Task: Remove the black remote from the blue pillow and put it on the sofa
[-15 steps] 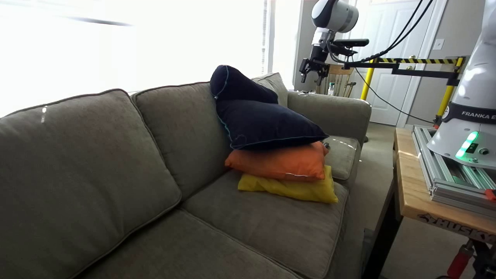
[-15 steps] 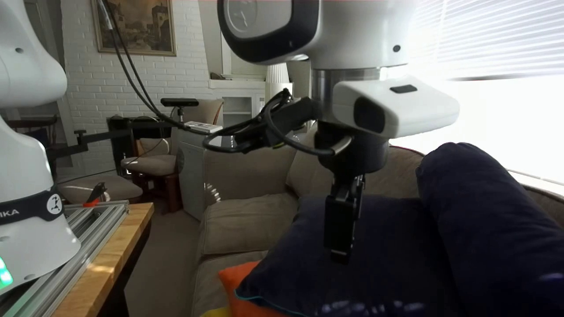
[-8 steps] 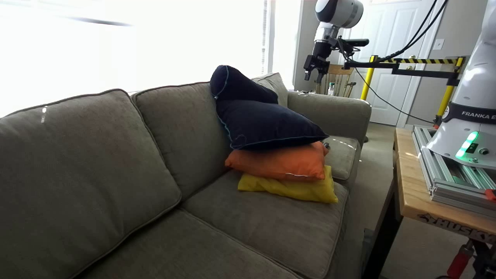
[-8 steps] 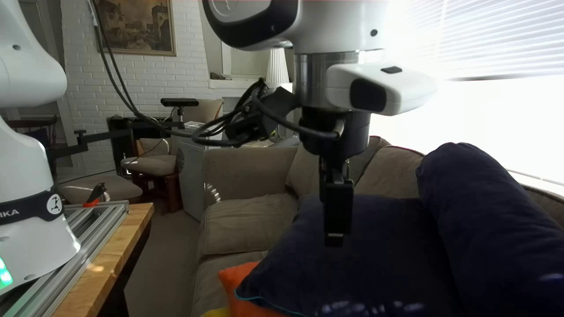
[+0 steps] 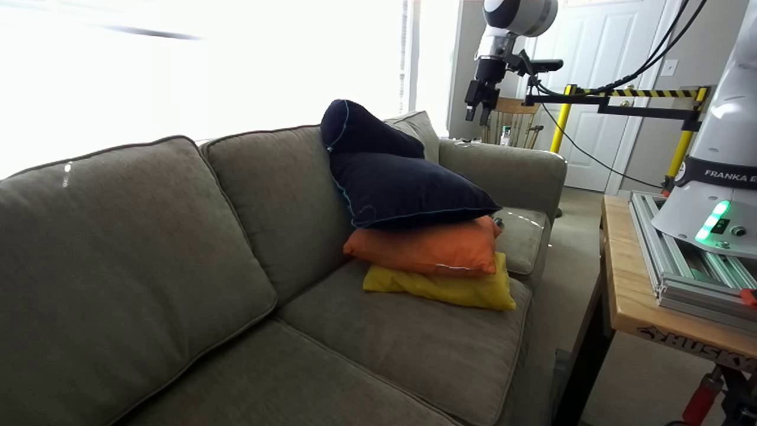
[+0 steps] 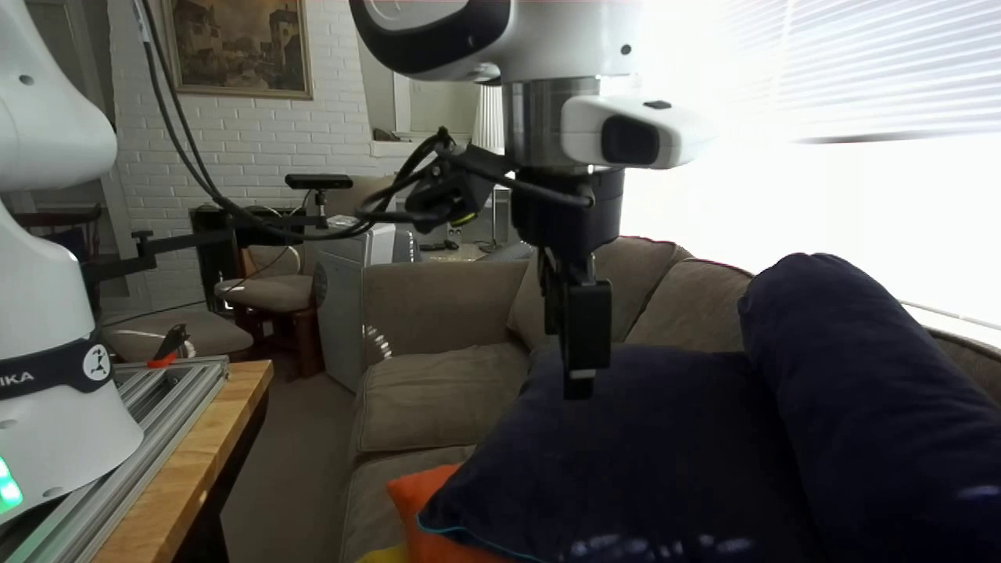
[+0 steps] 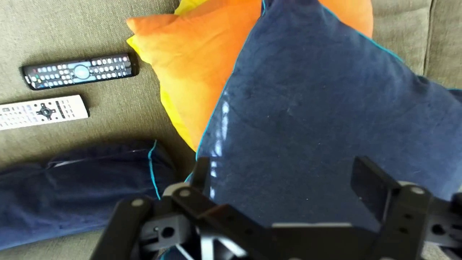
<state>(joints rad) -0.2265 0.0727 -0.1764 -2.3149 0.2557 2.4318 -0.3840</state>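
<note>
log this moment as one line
gripper: open, empty, clear of blue pillow | black remote: on sofa beside white remote | task: looks done

The window (image 5: pixel 213 68) glares white in both exterior views.

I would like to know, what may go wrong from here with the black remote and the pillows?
The black remote already lies on the sofa, so grasping it seems unnecessary and could bump the white remote beside it. If the open hand descends here, it may press into the blue pillow and shift the orange pillow and yellow pillow beneath it.
</note>
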